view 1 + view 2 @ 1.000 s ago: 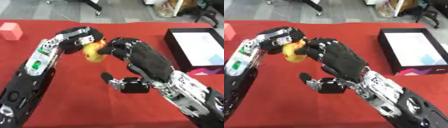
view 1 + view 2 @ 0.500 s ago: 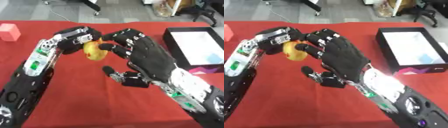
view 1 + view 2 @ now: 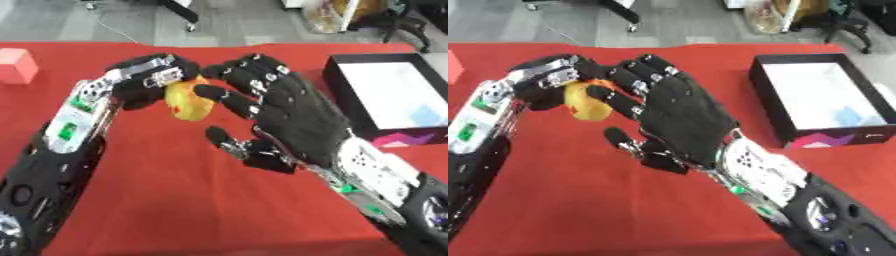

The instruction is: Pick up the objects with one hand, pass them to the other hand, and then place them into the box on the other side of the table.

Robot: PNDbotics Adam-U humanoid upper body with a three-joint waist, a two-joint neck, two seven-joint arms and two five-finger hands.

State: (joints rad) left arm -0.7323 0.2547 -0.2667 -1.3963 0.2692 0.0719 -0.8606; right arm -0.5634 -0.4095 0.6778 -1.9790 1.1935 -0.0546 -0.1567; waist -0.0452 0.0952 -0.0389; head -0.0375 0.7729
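Handover mid-air: our left hand (image 3: 149, 80) pinches the small yellow rounded toy (image 3: 188, 101), our right hand (image 3: 280, 112) spread beside it. We judge right fingers should close fully before left lets go.

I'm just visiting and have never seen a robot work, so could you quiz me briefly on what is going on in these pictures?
1. True or false: the yellow object lies on the red table.
2. Which hand has its fingers curled round it?
A. left hand
B. right hand
C. neither
3. Fill in: the black box with the white inside stands on the robot's ____ side.

Key: 1 false, it is held up between the hands. 2 A. 3 right.
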